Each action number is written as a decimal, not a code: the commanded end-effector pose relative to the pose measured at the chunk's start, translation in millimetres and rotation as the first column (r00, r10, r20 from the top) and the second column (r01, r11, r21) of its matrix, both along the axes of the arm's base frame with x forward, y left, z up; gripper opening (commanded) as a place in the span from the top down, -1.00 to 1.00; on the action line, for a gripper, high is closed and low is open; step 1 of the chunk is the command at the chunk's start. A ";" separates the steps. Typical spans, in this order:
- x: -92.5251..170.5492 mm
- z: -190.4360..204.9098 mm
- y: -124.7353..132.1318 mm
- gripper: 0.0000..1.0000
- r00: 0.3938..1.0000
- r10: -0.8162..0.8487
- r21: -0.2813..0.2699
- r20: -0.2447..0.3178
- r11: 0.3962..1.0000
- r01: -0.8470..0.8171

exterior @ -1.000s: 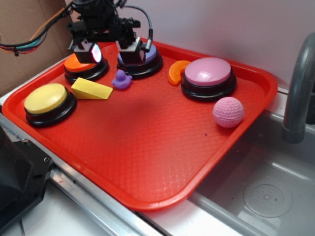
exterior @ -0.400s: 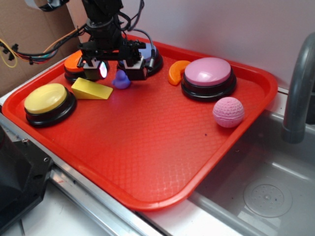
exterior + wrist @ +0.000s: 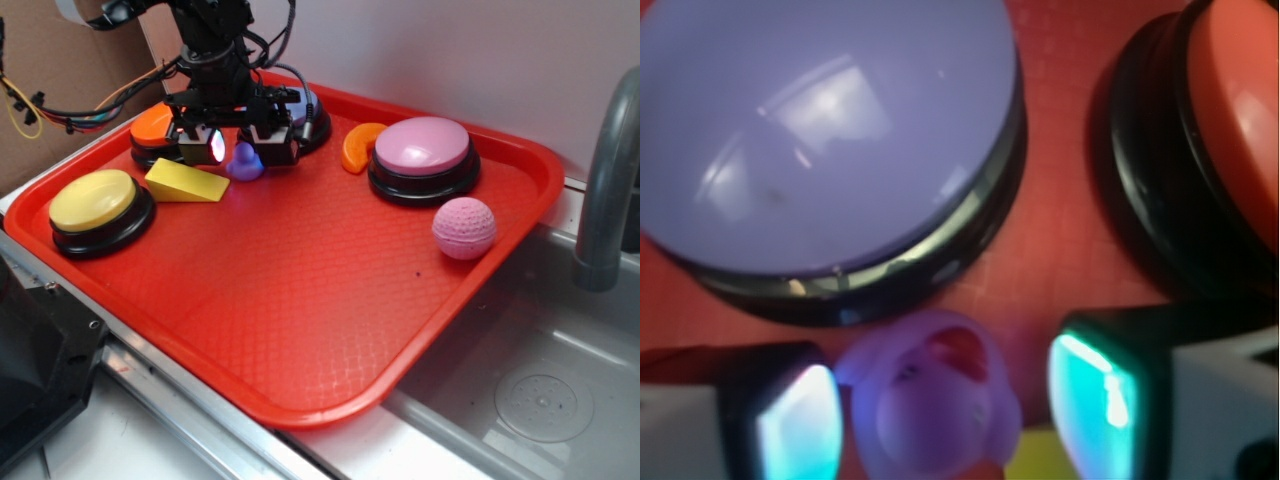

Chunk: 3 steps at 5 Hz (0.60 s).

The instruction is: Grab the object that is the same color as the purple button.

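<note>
A tiny purple duck, the object (image 3: 244,161) (image 3: 935,400), stands on the red tray (image 3: 300,300) just in front of the purple button (image 3: 303,110) (image 3: 825,130). My gripper (image 3: 242,145) (image 3: 940,420) has come down around it. Its glowing fingers (image 3: 800,425) stand on either side of the duck with a gap on the right side, so it is open. In the exterior view the arm hides most of the purple button.
An orange button (image 3: 155,125) (image 3: 1230,130) and a yellow wedge (image 3: 187,181) lie left of the duck. A yellow button (image 3: 95,200) sits front left. An orange crescent (image 3: 357,145), a pink button (image 3: 422,150) and a pink ball (image 3: 464,227) are to the right. A sink (image 3: 540,390) and faucet (image 3: 600,190) border the tray.
The gripper has come forward from above the purple button and dropped lower, so its fingers now straddle the duck. The duck has not moved.
</note>
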<state>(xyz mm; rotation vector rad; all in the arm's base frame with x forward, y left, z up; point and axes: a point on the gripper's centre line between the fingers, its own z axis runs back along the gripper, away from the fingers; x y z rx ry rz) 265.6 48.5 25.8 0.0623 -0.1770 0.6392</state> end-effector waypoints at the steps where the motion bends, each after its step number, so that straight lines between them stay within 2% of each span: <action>1: 4.9 9.2 13.4 1.00 0.998 0.035 -0.005 0.046 0.999 -0.035; 2: 3.3 25.3 5.8 1.00 0.998 0.010 -0.018 0.065 1.000 -0.009; 3: 2.7 51.2 -6.4 1.00 0.994 -0.030 -0.061 0.106 0.997 0.037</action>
